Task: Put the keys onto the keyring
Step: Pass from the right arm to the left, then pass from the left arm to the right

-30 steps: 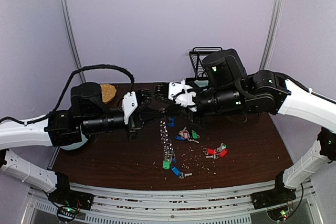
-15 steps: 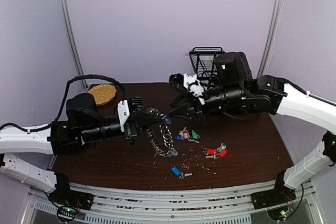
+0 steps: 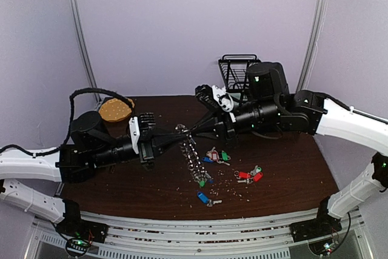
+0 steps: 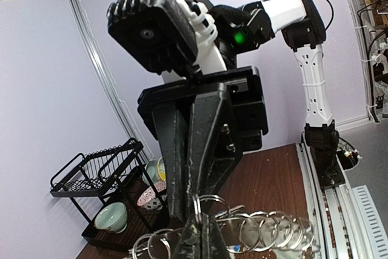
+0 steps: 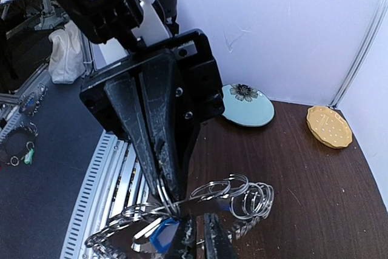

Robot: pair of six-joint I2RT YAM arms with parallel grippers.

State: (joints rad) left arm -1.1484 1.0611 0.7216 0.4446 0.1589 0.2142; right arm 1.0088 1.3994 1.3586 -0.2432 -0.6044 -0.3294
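Note:
The keyring (image 3: 194, 159), a chain of linked silver rings, hangs from where both grippers meet above the table. My left gripper (image 3: 179, 136) is shut on one of its rings (image 4: 209, 207); the other rings (image 4: 267, 230) trail off to the right. My right gripper (image 3: 195, 130) faces it tip to tip and is shut on a blue-tagged key (image 5: 159, 238) at that same ring. A green tag (image 3: 202, 182) hangs at the chain's bottom. On the table lie a blue, red and green key cluster (image 3: 215, 156), red keys (image 3: 248, 175) and a blue key (image 3: 206, 198).
A black wire rack (image 3: 236, 68) holding bowls (image 4: 112, 216) stands at the back. A tan round plate (image 3: 115, 109) lies at the back left and a pale blue flowered plate (image 5: 247, 105) near it. Crumbs dot the brown table (image 3: 285, 168).
My left arm has drawn back left and lower. My right gripper has stayed about where it was. The chain, hanging in a loop half a second ago, now hangs straight.

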